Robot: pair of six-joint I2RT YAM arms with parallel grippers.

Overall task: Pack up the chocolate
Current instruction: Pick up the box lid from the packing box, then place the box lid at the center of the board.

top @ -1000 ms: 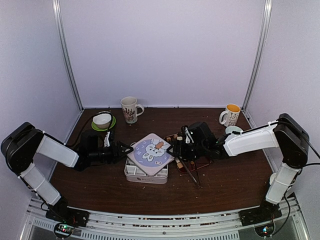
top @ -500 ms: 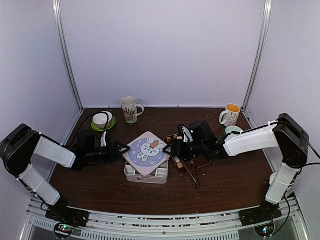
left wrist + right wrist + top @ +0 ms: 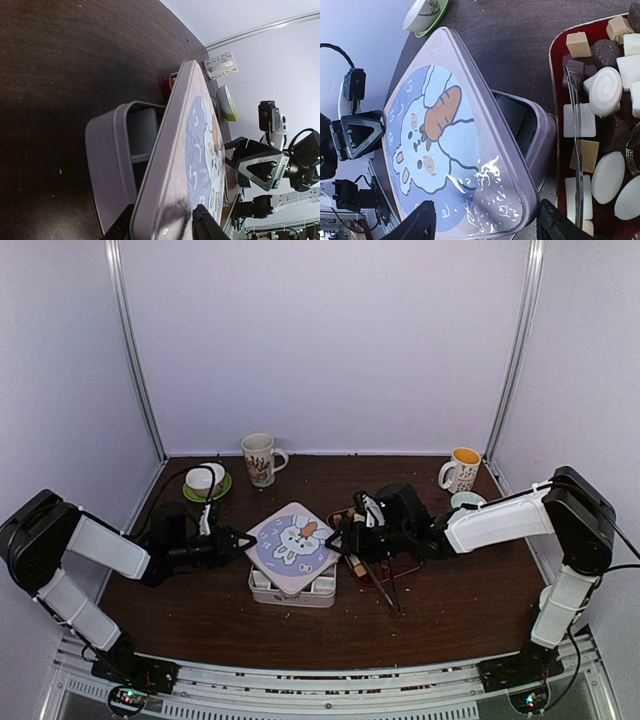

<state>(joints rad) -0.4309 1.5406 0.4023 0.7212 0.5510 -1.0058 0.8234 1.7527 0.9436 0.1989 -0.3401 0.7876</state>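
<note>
The chocolate [image 3: 605, 90], small dark, tan and cream pieces, lies in a dark-red tray [image 3: 554, 100] right of the grey box [image 3: 290, 592], with metal tongs [image 3: 572, 125] across it. A rabbit-print lid [image 3: 293, 545] is tilted over the open box [image 3: 540, 135]. My right gripper [image 3: 338, 535] holds the lid's right corner, its jaws wide across that corner [image 3: 487, 222]. My left gripper [image 3: 238, 540] has closed on the lid's left corner [image 3: 162, 227], one finger under the rim and one on the printed face. The box [image 3: 107, 165] shows empty compartments beneath the lid [image 3: 200, 150].
At the back stand a white patterned mug [image 3: 260, 458], a cup on a green saucer [image 3: 205, 480] and an orange-filled mug [image 3: 462, 470]. A green bowl [image 3: 465, 500] sits behind the right arm. The tongs [image 3: 385, 595] stick out toward the front.
The lid has shifted left and tilted up over the box. Both grippers moved a little left, and the left jaws closed onto the lid's corner.
</note>
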